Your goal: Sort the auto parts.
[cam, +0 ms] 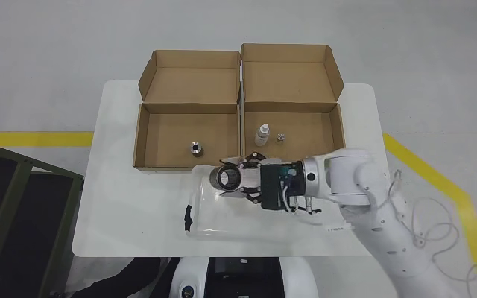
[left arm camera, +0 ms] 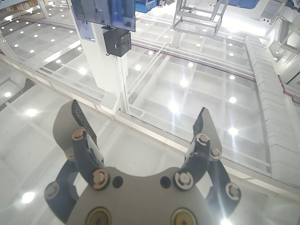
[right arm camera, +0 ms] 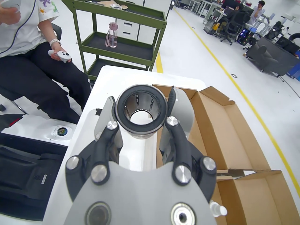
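Observation:
My right gripper is shut on a hollow metal cylinder with black rubber end rings, held level above the table just in front of the left cardboard box. In the right wrist view the cylinder sits between the two fingers, its open bore facing outward. A small metal ring part lies in the left box. The right box holds a small white bottle and a small metal nut. My left gripper is open, holds nothing and points up at the ceiling.
A clear plastic tub lies on the white table below the held cylinder. Both boxes stand side by side at the table's back with lids folded open. A green cart stands beyond the table's end.

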`<state>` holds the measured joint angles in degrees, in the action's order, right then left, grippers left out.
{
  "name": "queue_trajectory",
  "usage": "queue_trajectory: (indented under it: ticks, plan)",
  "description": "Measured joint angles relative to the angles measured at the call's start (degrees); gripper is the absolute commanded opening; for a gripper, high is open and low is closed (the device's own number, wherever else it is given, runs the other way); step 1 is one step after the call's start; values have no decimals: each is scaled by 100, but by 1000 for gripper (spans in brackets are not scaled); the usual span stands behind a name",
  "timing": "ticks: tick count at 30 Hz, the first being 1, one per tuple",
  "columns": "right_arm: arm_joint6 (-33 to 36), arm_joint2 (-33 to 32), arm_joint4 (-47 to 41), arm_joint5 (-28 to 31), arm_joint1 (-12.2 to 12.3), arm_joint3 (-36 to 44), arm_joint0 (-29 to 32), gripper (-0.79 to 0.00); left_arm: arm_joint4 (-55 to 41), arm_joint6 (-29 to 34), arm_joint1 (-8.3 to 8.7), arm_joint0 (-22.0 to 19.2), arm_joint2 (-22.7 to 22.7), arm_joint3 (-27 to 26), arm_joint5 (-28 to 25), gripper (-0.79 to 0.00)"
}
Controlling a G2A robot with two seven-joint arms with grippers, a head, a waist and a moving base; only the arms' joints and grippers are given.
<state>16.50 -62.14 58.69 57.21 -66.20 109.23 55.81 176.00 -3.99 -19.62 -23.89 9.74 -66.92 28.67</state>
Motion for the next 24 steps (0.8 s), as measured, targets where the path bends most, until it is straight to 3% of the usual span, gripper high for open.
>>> queue_trajectory:
  ticks: [24]
  plan:
    - [-602, -1444, -455, -41, 242, 199, 360, -785, 0, 0, 0, 0, 0, 0, 0, 0]
